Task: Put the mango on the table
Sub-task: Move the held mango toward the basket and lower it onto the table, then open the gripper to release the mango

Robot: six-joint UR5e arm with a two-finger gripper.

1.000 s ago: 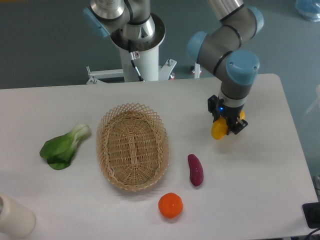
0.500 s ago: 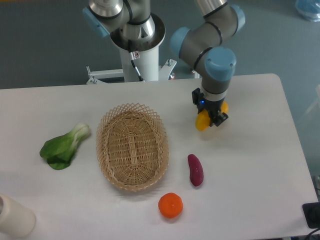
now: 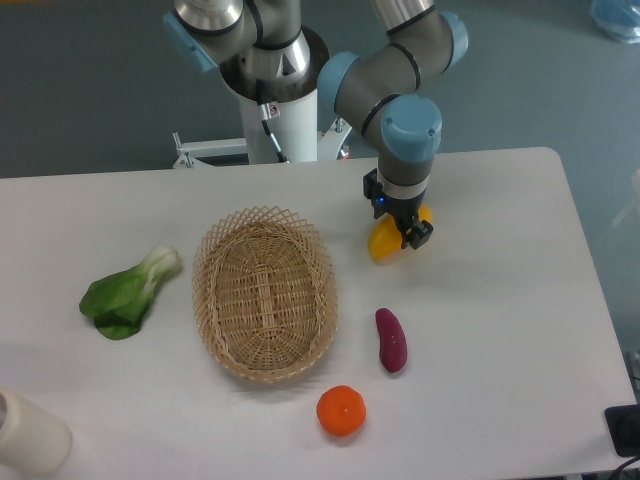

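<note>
The mango [image 3: 385, 244] is a yellow-orange fruit, partly hidden by the gripper. My gripper [image 3: 401, 229] is opening to let go of the mango over the white table [image 3: 500, 330], to the right of the wicker basket's far end. I cannot tell whether the mango touches the tabletop. The arm reaches down from the top middle of the view.
An oval wicker basket [image 3: 266, 292] lies left of the gripper. A purple sweet potato [image 3: 390, 339] and a round orange [image 3: 341, 411] lie in front of it. A green bok choy [image 3: 128, 292] lies at the left, and a white bottle [image 3: 28, 434] at the front left corner.
The gripper has carried the mango to the left and slightly farther back, from the table's right part toward the basket. Nothing else has moved.
</note>
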